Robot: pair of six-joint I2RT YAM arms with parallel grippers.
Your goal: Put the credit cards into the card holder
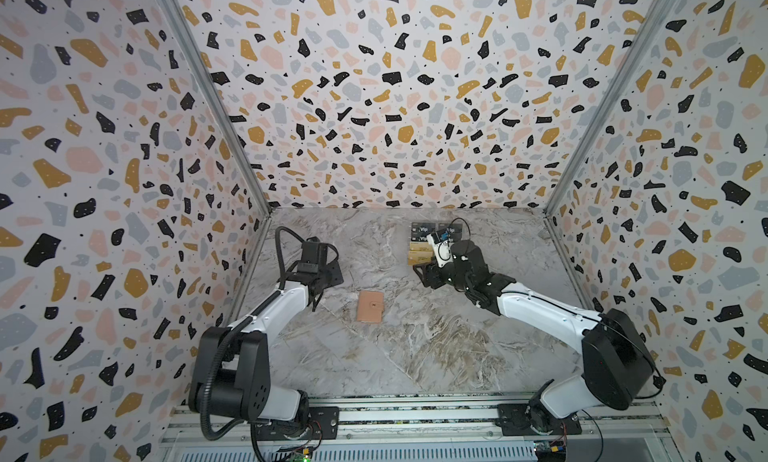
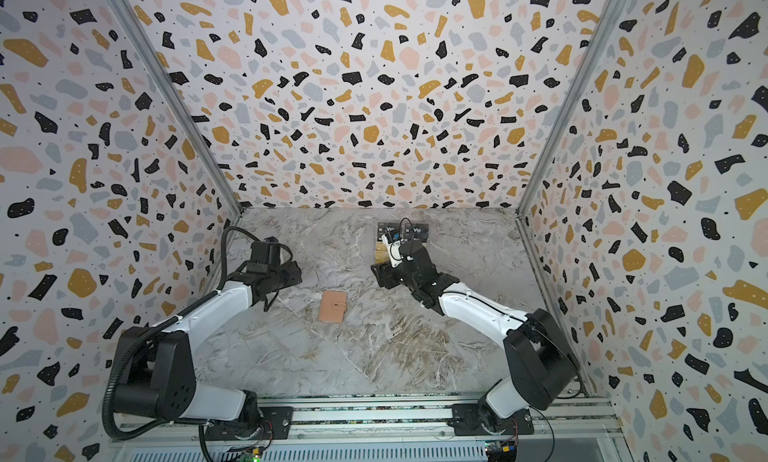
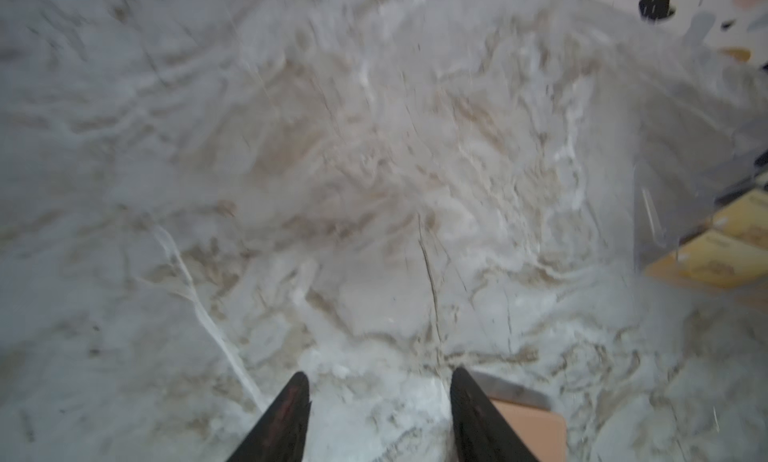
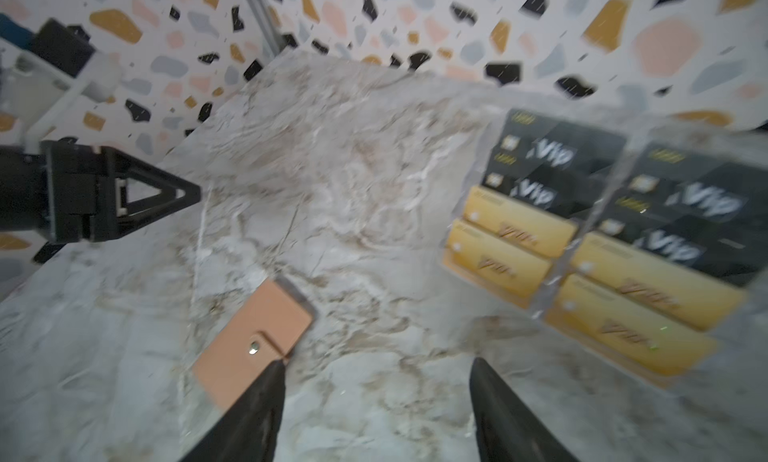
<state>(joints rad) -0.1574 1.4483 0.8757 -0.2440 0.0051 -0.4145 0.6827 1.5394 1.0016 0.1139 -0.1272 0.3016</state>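
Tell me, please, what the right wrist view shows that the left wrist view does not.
Only the right wrist view shows the black Vip cards, the snap button on the closed card holder, the left hand from the side, the patterned walls, and the right hand, open and empty. Only the left wrist view looks straight along the open left hand, with nothing held in it. Both show the marble table, the gold cards and at least a corner of the card holder.

My left gripper (image 3: 376,381) hovers low with jaws parted, gripping nothing; my right gripper (image 4: 378,364), on an arm reaching farther forward and inward, angles down, jaws likewise apart and empty.
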